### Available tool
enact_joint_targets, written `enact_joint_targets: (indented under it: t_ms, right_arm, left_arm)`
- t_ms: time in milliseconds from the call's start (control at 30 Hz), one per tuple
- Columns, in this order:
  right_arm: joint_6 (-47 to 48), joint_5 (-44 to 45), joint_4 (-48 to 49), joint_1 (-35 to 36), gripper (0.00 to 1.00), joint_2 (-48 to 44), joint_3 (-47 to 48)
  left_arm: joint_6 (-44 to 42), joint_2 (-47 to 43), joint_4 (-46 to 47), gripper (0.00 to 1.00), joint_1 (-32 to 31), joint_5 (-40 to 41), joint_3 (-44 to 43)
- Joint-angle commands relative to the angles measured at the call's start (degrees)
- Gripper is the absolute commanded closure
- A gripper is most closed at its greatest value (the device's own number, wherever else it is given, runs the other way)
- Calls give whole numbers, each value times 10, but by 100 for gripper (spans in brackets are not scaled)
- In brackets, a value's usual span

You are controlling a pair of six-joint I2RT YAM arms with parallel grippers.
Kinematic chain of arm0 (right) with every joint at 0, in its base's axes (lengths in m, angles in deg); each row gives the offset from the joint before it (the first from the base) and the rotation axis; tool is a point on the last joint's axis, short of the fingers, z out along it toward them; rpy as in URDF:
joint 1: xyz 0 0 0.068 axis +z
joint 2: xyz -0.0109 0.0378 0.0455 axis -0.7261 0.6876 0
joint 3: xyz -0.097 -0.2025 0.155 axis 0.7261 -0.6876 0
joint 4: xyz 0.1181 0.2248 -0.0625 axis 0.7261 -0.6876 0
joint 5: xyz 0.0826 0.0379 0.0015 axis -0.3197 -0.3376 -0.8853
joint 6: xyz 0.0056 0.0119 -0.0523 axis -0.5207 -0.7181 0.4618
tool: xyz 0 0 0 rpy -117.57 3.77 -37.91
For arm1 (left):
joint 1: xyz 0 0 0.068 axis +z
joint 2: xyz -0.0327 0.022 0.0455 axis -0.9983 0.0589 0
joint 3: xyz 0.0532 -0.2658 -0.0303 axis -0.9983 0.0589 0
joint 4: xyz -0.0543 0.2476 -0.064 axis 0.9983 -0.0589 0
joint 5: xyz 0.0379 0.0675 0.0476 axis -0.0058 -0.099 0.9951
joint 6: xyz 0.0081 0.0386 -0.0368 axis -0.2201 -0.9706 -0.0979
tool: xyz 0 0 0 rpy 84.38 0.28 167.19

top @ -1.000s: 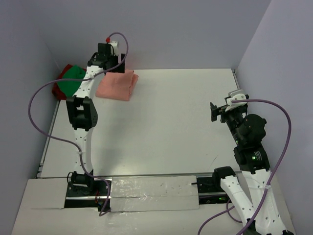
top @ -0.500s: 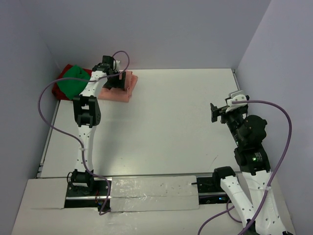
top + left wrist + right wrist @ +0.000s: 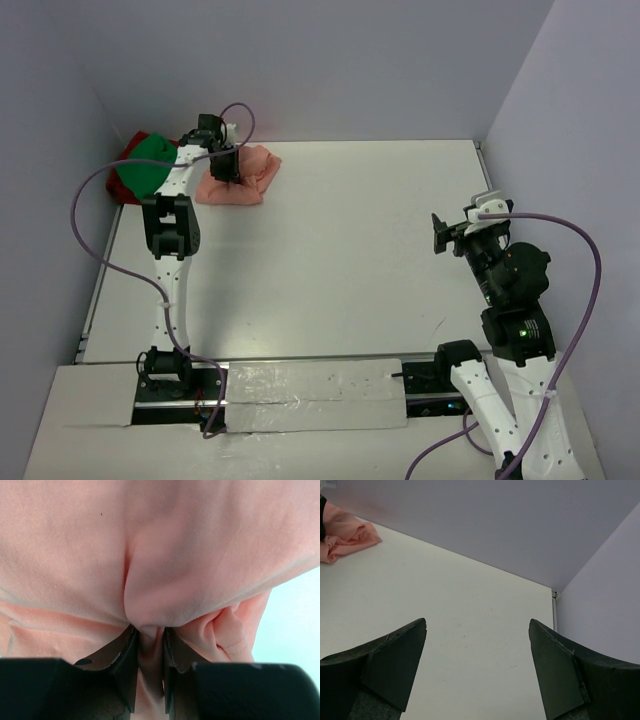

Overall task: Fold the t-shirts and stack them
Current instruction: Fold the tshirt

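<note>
The salmon-pink t-shirt [image 3: 250, 176] lies bunched at the table's far left, and fills the left wrist view [image 3: 175, 555]. My left gripper [image 3: 223, 166] presses down on it. Its fingers [image 3: 149, 635] are shut on a pinched fold of the pink cloth. Just left of it, on the table's corner, the green t-shirt [image 3: 146, 164] lies on the dark red one [image 3: 126, 190]. My right gripper [image 3: 441, 231] hovers open over the table's right side, with nothing between its fingers [image 3: 477, 625]. The pink shirt [image 3: 345, 535] shows far off in the right wrist view.
The white table [image 3: 350, 240] is walled at the back and on both sides. The left arm's purple cable [image 3: 85, 200] loops out over the left edge. The arm bases stand at either end of the taped strip [image 3: 310, 395] at the near edge.
My left gripper has come down on the pink shirt and closed on it. The flat fold is now bunched. The right arm has barely moved.
</note>
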Motion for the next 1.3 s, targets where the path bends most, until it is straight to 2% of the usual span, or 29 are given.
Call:
enact_joint_targets:
  t_ms: [0,133,300,500,767,900,1100,1200,1233,1267]
  right_arm:
    - [-3,-1,3,-2,11,-9,14]
    - [-5,-4,1,-2,11,-9,18]
    - [-6,-10,4,-1,11,-12,12]
    - [-9,-11,5,-1,11,-18,5]
    - [-8,-8,4,-1,11,-21,5]
    - [-6,-9,5,-1,11,-23,3]
    - [-5,-7,4,-1,11,-21,7]
    - [-5,-7,3,0,11,-21,9]
    - [-4,-7,3,0,11,-21,9]
    - [-5,-7,4,0,11,-21,9]
  left_arm:
    - [-6,37,-89,76,-5,-65,37]
    - [-11,6,-88,77,-6,-77,21]
    - [-18,-44,-102,77,-11,-56,-52]
    - [-48,-136,-40,77,-13,9,-20]
    - [-74,-161,1,75,-5,71,-63]
    - [-76,-152,-18,74,-4,52,-48]
    - [-69,-155,-17,72,-4,-12,37]
    - [-85,-149,-47,49,-11,-78,42]
    - [-92,-149,-61,36,-19,-103,46]
    - [-110,-151,-69,31,-24,-117,58]
